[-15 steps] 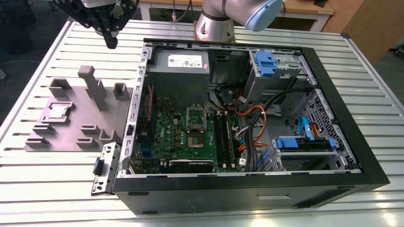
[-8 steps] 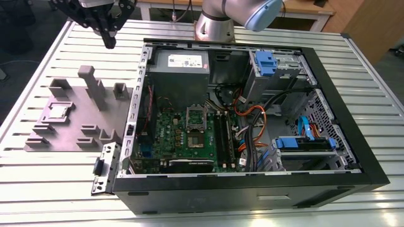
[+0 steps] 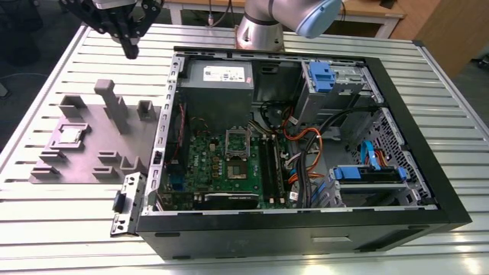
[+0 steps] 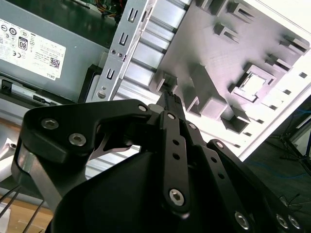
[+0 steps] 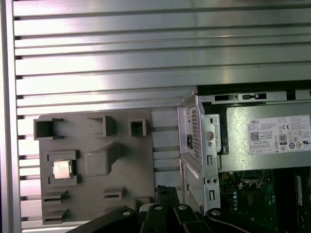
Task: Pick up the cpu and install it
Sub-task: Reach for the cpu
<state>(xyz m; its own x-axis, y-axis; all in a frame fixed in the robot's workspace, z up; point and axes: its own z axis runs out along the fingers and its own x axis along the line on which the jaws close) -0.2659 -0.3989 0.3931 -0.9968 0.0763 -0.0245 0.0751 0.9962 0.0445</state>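
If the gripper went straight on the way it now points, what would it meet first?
The gripper would probably meet the slatted table between grey tray and computer case; depth is unclear.

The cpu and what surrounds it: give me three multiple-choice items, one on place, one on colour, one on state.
1. The cpu lies: A on the motherboard; B in a pocket of the tray; C on the floor.
2. The tray is: A grey; B blue; C red.
3. The gripper holds: A the cpu; B a cable; C nothing.
B: the cpu sits in a square pocket of the tray.
A: the tray is plain grey plastic throughout.
C: the gripper is shut, empty and apart from the cpu.
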